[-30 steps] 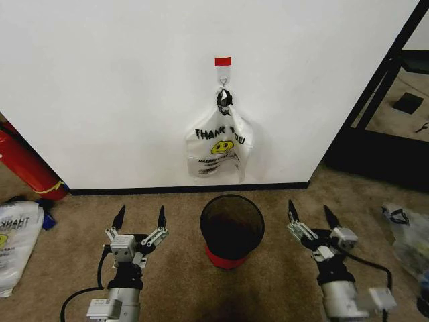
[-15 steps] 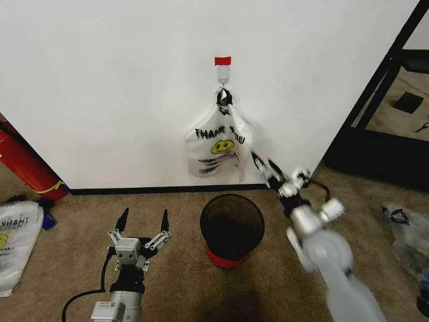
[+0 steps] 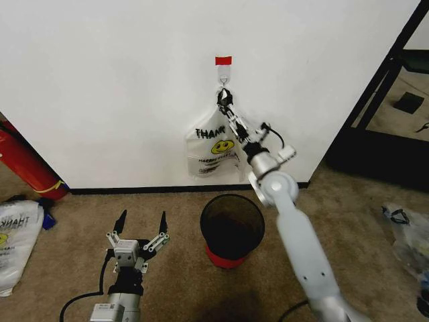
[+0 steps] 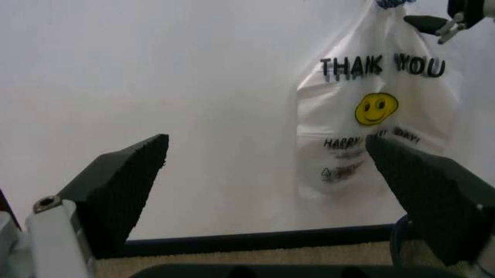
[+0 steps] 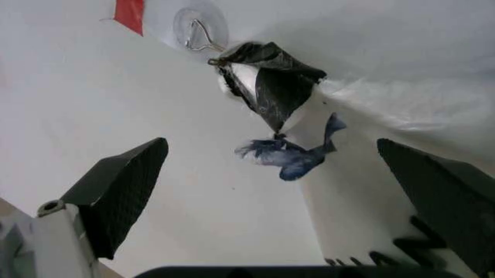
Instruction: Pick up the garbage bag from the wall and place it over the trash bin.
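A: The garbage bag (image 3: 216,149) hangs flat against the wall (image 3: 107,87), its bunched handles looped on the metal hook (image 3: 223,82) just under the red tape patch (image 3: 223,60). The trash bin (image 3: 232,228) stands on the carpet right below it.

B: And the right hand (image 3: 228,107)?

A: Up at the knot of the handles, fingers spread wide. From its wrist camera the two pads (image 5: 124,191) stand well to either side of the dark wrapped handles (image 5: 270,84) and a small blue tuft (image 5: 290,156); nothing is gripped yet.

B: What could go wrong?

A: I'd say the handles are a small, soft target close to the hook. If the hand closes a little low it may pinch only loose film — the plastic could stretch or tear when pulled. If it pulls straight out instead of lifting the loop up and off, the hook or its suction pad could come away from the wall. The bag may also swing and slip out.

B: How does this differ from a second ago?

A: Then the right hand lay low beside the bin, pointing at the wall; half a second ago it was mid-swing near the bag's lower corner. Now it is raised to the hook. The left hand (image 3: 139,225) is parked low to the bin's left — fingers open, hardly shifted. Bag and bin have not moved.
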